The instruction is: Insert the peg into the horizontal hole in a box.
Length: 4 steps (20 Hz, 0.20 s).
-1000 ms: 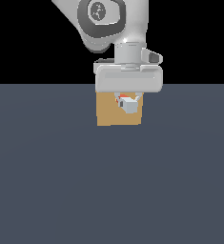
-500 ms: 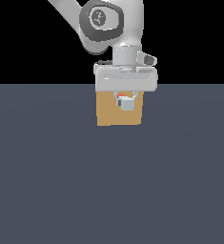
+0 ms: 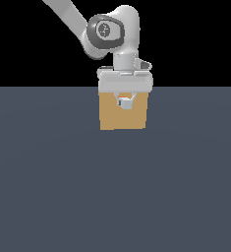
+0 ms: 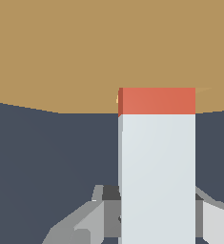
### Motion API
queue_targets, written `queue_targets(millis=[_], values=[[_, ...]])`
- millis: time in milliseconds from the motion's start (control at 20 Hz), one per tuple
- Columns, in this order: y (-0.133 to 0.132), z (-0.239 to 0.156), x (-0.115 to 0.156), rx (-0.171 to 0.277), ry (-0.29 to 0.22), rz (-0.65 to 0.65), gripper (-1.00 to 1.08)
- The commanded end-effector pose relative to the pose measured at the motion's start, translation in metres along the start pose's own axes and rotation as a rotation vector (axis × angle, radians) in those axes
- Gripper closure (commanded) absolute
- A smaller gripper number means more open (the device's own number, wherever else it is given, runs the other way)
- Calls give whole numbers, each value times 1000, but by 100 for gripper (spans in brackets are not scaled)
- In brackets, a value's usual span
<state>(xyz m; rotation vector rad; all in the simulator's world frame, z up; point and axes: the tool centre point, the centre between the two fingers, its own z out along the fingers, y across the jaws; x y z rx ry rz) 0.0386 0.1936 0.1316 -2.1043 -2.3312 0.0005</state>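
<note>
The tan box stands on the dark floor at the middle of the exterior view. My gripper hangs right in front of its face, shut on the peg. There only the peg's white end and a sliver of orange-red show. In the wrist view the peg runs from my gripper to the box. Only a short orange-red band remains outside the face. The hole shows as a thin lighter-orange sliver beside the peg; the peg fills the rest of it.
The dark grey floor stretches around the box on all sides. The arm reaches in from the upper part of the exterior view's left. Nothing else stands in view.
The hand has shifted slightly toward the exterior view's left and closer to the box. Less of the peg's orange-red half shows than before.
</note>
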Motion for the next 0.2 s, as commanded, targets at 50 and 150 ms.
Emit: queue_targets(millis=[50,150], values=[[2,-1,9,-3,0,3,108],[2,-1,10,-3,0,3,108]])
